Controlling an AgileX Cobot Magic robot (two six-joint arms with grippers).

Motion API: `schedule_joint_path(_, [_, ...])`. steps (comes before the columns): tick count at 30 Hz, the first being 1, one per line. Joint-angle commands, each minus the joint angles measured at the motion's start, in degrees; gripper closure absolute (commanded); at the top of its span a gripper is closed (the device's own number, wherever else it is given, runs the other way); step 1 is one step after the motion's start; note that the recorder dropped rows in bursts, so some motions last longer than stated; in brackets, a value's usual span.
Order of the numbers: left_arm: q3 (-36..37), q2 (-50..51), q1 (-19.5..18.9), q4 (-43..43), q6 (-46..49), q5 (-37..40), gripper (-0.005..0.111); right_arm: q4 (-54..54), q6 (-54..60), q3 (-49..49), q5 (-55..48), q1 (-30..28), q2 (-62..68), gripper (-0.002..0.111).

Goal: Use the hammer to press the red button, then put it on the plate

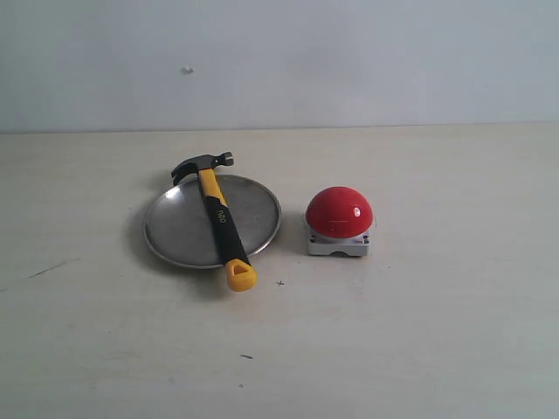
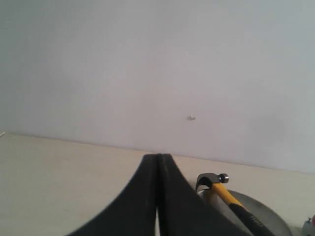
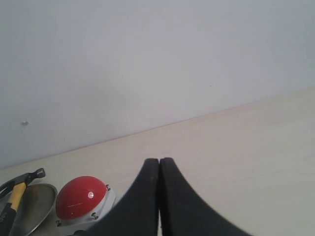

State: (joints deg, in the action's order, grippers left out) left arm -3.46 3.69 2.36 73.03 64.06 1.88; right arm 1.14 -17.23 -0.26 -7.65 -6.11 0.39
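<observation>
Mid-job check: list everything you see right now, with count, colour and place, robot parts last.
claw hammer with dark steel head and yellow-and-black handle: one, lying across the plate, head past the far rim, yellow looped end past the near rim
round brushed silver metal plate: one, silver, on the table, left of the button in the exterior view
glossy red dome button on a square grey-white base: one, red, beside the plate, apart from it
pale table: one, beige, under everything
white wall: one, behind the table
left gripper: one, black, shut, empty, seen only in its wrist view
right gripper: one, black, shut, empty, seen only in its wrist view
</observation>
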Motion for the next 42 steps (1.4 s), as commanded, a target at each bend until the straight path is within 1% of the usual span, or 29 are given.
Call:
schedule_joint_path(1, [-0.05, -0.28, -0.03, -63.01, -59.74, 2.18, 0.107, 0.65, 0.17, 0.26, 0.12, -0.34, -0.39, 0.108])
schedule_joint_path(2, [0.05, -0.28, -0.03, -71.24, -67.44, 2.18, 0.107, 0.65, 0.17, 0.26, 0.12, -0.34, -0.39, 0.108])
schedule_joint_path(3, [0.21, -0.28, -0.03, -76.09, -71.9, 2.33, 0.107, 0.65, 0.17, 0.26, 0.12, -0.34, -0.39, 0.108])
schedule_joint_path(4, [0.66, -0.28, -0.03, -78.89, -73.42, 2.33, 0.107, 0.65, 0.17, 0.26, 0.12, -0.34, -0.39, 0.108])
schedule_joint_path(6, [1.51, -0.28, -0.03, -79.93, -72.97, 1.69, 0.107, 0.65, 0.17, 0.26, 0.12, -0.34, -0.39, 0.108])
schedule_joint_path(8, [3.37, -0.28, -0.03, -81.05, -72.23, -0.87, 0.107, 0.65, 0.06, 0.26, 0.12, -0.34, -0.39, 0.108])
schedule_joint_path(10, [3.46, -0.28, -0.03, -81.17, -71.8, -4.28, 0.107, 0.65, 0.06, 0.26, 0.12, -0.34, -0.39, 0.108])
schedule_joint_path(18, [3.46, -0.28, -0.03, -82.66, -71.8, -4.31, 0.107, 0.65, 0.06, 0.26, 0.12, -0.34, -0.39, 0.108])
schedule_joint_path(42, [3.46, -0.28, -0.03, -82.66, -71.8, -4.31, 0.107, 0.65, 0.06, 0.26, 0.12, -0.34, -0.39, 0.108])
